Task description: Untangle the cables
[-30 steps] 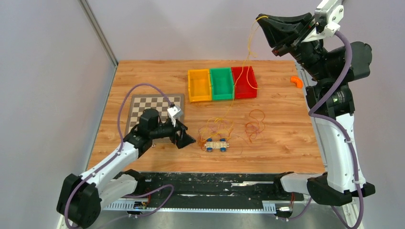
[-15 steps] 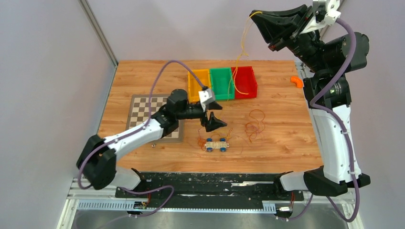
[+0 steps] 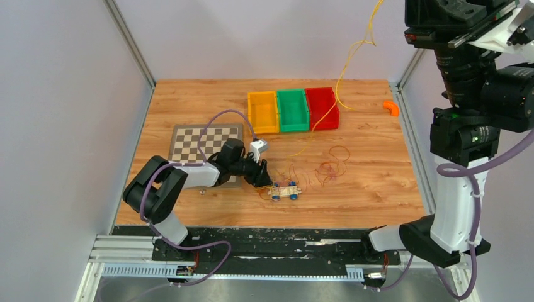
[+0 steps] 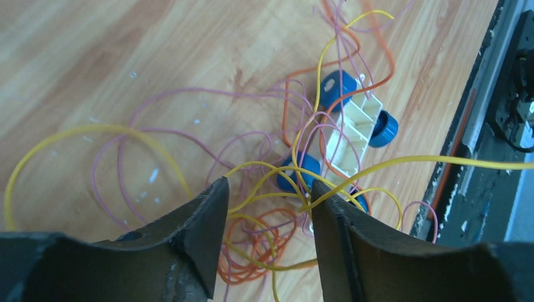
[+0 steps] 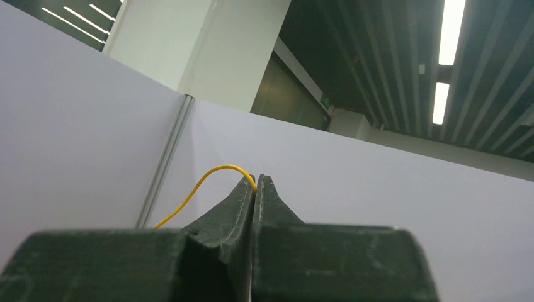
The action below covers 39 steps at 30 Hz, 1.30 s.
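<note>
Cables (image 4: pixel 252 248): loose tangle of orange, yellow and pinkish loops on the table (image 3: pixel 378 189), mid-front. Some strands lie draped over a small white cart (image 3: pixel 284 190) with blue wheels.

Left gripper (image 4: pixel 267 185): low over the tangle's left side, just right of the chessboard (image 3: pixel 201 141). Jaws partway apart. Yellow and orange strands cross the gap, none pinched.

Right gripper (image 5: pixel 255 181): raised high above the table's far right, jaws closed on one yellow cable (image 5: pixel 220 167). This cable drops past the red bin (image 3: pixel 322 108) towards the tangle.
</note>
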Tool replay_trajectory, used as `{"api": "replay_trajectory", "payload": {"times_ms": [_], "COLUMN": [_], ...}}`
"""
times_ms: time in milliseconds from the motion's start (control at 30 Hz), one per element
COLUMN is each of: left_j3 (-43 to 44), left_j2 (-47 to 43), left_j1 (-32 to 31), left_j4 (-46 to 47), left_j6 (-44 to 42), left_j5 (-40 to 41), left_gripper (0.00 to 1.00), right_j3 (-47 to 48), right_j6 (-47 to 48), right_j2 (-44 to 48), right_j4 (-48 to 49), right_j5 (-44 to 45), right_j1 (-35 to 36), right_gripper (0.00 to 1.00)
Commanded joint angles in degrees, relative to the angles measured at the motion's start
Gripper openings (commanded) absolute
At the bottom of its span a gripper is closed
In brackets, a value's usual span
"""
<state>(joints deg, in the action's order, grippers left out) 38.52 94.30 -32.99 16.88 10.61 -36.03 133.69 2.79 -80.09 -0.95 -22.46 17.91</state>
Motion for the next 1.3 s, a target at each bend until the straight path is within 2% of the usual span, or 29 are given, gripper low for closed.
{"api": "replay_trajectory", "payload": {"times_ms": [0, 100, 300, 400, 533, 633, 700, 733, 800, 867, 967, 1100, 1267], "left_j3": [-1.66, -2.53, -2.73, -3.39, -3.74, -3.77, -3.39, -2.67, -1.57, -0.36, 3.58, 10.72, 14.38], "left_j2": [-5.05, -7.48, -12.45, -17.11, -20.23, -21.41, -22.41, -23.0, -23.77, -23.58, -18.94, -9.99, -2.48], "left_j1": [0.25, 1.32, 2.04, 2.05, 2.06, 1.99, 2.03, 1.98, 2.0, 1.98, 1.37, 0.28, -0.38], "left_j4": [-1.09, -2.59, -6.56, -8.15, -9.9, -10.59, -11.35, -12.6, -14.06, -14.41, -13.36, -14.76, -15.61], "left_j6": [1.39, 0.88, -3.03, -6.29, -8.64, -9.7, -11.3, -13.55, -17.13, -19.82, -18.15, -14.08, -12.72], "left_j5": [-0.66, -0.09, -1.12, -1.49, -1.49, -2.07, -2.2, -2.16, -2.07, -2.37, -1.8, -0.55, -0.03], "left_gripper": [0.59, 0.48, 0.39, 0.36, 0.27, 0.28, 0.38, 0.52, 0.66, 0.73, 0.75, 0.73, 0.72], "right_j3": [-4.4, -9.5, -21.69, -33.56, -50.87, -60.58, -63.69, -64.06, -63.42, -61.53, -58.07, -51.92, -42.58], "right_j6": [3.29, 4.36, 7.13, 9.26, 13.34, 16.48, 17.23, 16.68, 16.54, 16.45, 16.46, 16.71, 15.79], "right_j2": [1.91, 4.03, 9.84, 16.25, 25.75, 31.88, 34.18, 34.71, 34.79, 34.03, 32.1, 28.75, 23.93], "right_j4": [3.24, 4.06, 2.03, -1.73, -8.03, -13.27, -16.14, -17.23, -18.55, -18.57, -18.47, -16.28, -11.42], "right_j5": [2.64, 2.55, -0.42, -2.37, -4.26, -8.47, -11.22, -11.75, -12.04, -11.76, -11.05, -6.91, -5.92], "right_j1": [-0.11, -0.09, -0.14, -0.14, -0.07, -0.07, -0.13, -0.1, -0.09, -0.07, -0.09, -0.07, -0.09], "right_gripper": [0.0, 0.0, 0.0, 0.0, 0.0, 0.0, 0.0, 0.0, 0.0, 0.0, 0.0, 0.0, 0.0]}}
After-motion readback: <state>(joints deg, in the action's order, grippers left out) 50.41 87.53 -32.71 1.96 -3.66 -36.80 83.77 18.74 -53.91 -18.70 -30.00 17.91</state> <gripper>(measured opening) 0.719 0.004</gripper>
